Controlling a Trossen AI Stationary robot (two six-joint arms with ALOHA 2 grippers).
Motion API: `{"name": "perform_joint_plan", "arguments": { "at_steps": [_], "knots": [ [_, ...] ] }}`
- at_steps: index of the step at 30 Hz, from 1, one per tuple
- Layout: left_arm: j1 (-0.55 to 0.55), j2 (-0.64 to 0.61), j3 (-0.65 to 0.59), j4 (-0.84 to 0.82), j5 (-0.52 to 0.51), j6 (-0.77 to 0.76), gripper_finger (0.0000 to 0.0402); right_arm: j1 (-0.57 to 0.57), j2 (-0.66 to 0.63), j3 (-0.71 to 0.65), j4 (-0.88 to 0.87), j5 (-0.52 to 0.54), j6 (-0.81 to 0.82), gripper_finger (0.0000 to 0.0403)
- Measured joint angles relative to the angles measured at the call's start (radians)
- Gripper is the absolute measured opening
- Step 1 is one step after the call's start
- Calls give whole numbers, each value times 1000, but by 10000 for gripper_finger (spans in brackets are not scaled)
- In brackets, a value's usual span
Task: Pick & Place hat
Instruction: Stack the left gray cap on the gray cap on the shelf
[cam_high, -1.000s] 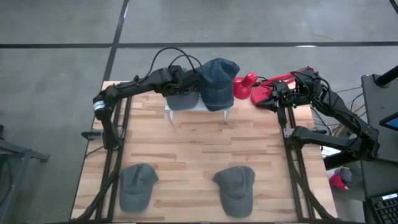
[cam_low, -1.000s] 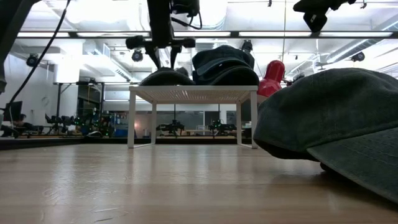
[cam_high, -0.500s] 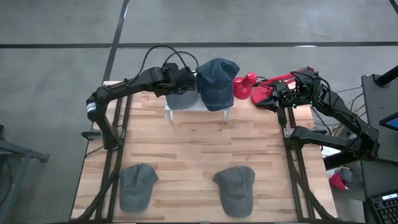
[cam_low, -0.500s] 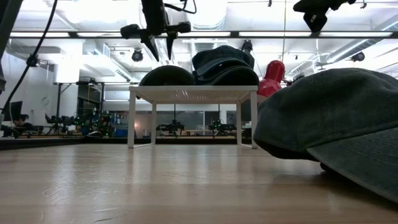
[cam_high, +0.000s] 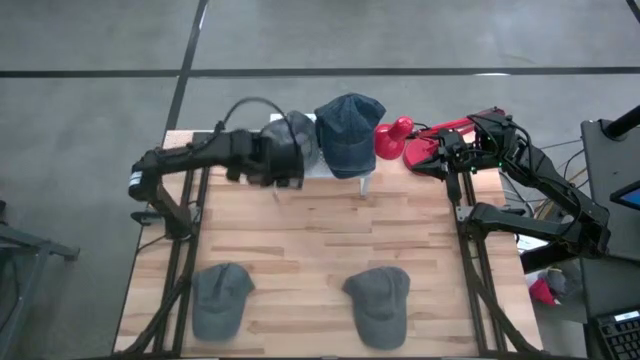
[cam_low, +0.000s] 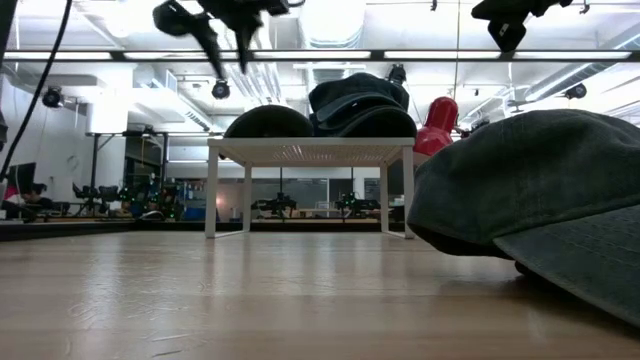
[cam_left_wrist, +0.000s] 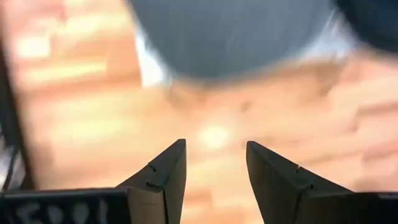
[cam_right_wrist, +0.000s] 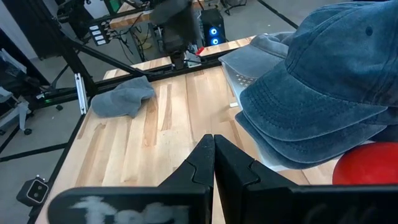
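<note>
The left end effector (cam_high: 285, 172) hangs above the surface (cam_high: 310, 250) just in front of the white rack (cam_high: 345, 176), with its fingers (cam_left_wrist: 163, 177) spread apart and nothing between them. In the left wrist view the grey hat (cam_high: 293, 142) lies just ahead of those fingertips, apart from them, resting on the rack's left end toward the surface's far edge. Beside it on the rack sit the blue hats (cam_high: 349, 132), stacked one on another, and the low view shows the grey hat (cam_low: 268, 122) and blue hats (cam_low: 362, 104) side by side on the rack top (cam_low: 310, 150), with the left end effector (cam_low: 215, 25) raised above and to one side of them. A red object (cam_high: 392, 139) stands just beyond the rack's right end. The right end effector (cam_high: 440, 152) waits near the far right corner of the surface, its fingers (cam_right_wrist: 202, 158) pressed together on nothing. Two more grey hats lie near the surface's near edge, one toward the left corner (cam_high: 220, 296) and one right of centre (cam_high: 380, 300), well apart from both end effectors.
</note>
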Motion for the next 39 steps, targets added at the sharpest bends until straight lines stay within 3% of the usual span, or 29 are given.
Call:
{"name": "perform_joint_plan", "arguments": {
  "at_steps": [9,17,20,25,39],
  "knots": [
    [-329,3,-72,-42,25,-417,159,0,0,0,0,0,-1,8],
    [-568,5,-251,-30,305,-791,159,0,0,0,0,0,-3,8],
    [-637,5,-313,8,356,-910,159,0,0,0,0,0,-3,8],
    [-708,6,-396,112,379,-965,159,0,0,0,0,0,-5,8],
    [-750,-2,-524,225,414,-989,159,0,-43,-34,-51,0,-102,8]
  ]
}}
